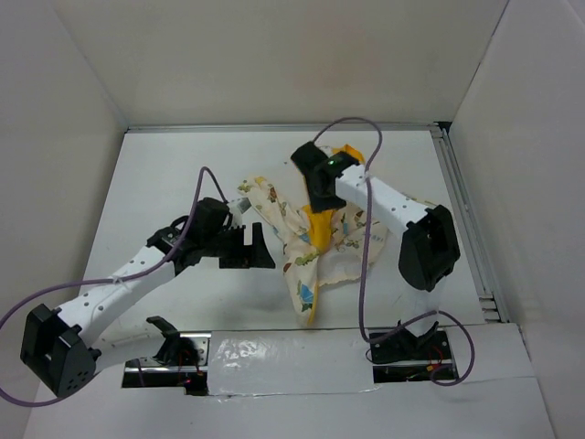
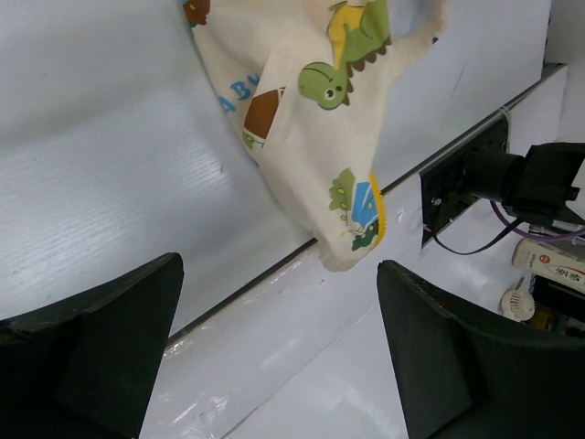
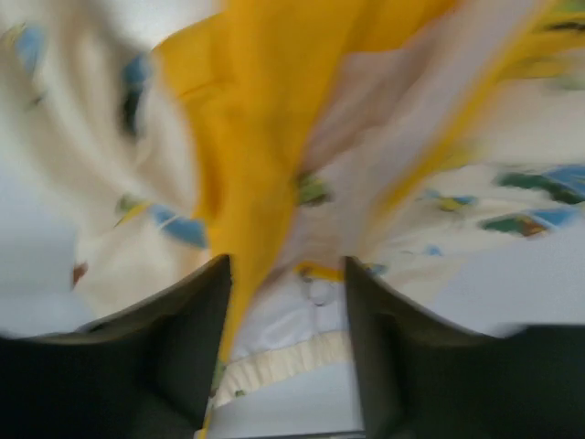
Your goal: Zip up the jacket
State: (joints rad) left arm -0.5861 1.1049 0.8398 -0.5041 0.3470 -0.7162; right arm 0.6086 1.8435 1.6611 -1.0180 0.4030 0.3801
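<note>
The jacket (image 1: 311, 245) lies crumpled mid-table, cream with dinosaur prints, a strip of yellow lining (image 1: 321, 229) showing. My right gripper (image 1: 322, 206) hovers over its upper part, jaws open. In the blurred right wrist view the yellow lining (image 3: 247, 137) hangs by the left finger (image 3: 174, 347), and a small metal zipper pull (image 3: 320, 291) lies between the fingers. My left gripper (image 1: 249, 245) is open and empty, just left of the jacket. In the left wrist view its fingers (image 2: 91, 347) stand wide apart, with the jacket's lower corner (image 2: 352, 219) ahead.
White walls close in the table on three sides. A metal rail (image 1: 466, 219) runs along the right edge. Purple cables loop over both arms. The right arm's base mount (image 2: 539, 183) and a small white bottle (image 2: 558, 261) show past the table's near edge.
</note>
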